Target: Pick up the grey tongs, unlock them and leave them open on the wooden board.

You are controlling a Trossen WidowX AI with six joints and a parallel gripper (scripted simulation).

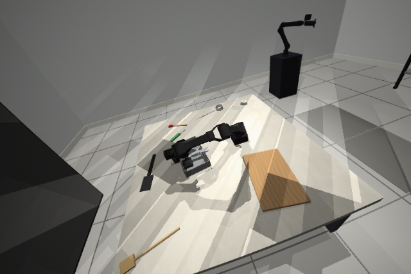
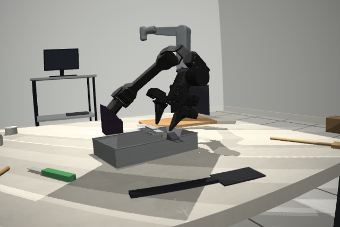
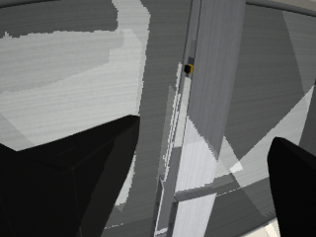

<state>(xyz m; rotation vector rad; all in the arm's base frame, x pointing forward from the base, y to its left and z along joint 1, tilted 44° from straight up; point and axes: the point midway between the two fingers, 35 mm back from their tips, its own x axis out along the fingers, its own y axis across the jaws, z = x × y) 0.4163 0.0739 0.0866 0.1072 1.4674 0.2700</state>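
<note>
The top view shows the black arm [image 1: 199,140] [image 2: 146,77] bent over the table [image 1: 212,221] [image 2: 95,210]. The wooden board [image 1: 285,181] [image 2: 178,124] lies flat, well apart from the roasting tin [image 1: 198,169] [image 2: 156,150] [image 3: 272,74], with no tongs on it. So the big end job is not done. The gripper [image 1: 188,162] [image 2: 163,126] [image 3: 207,137] points down over the tin, its fingers fairly wide apart, with nothing held. The grey tongs [image 1: 198,154] [image 2: 148,129] [image 3: 212,99] lie across the tin and, in the wrist view, run between the two fingers. Reaching them looks nearly done. Gripping, lifting, tips-down squeezing and laying them open on the board are all left. The lock itself is too small to tell.
</note>
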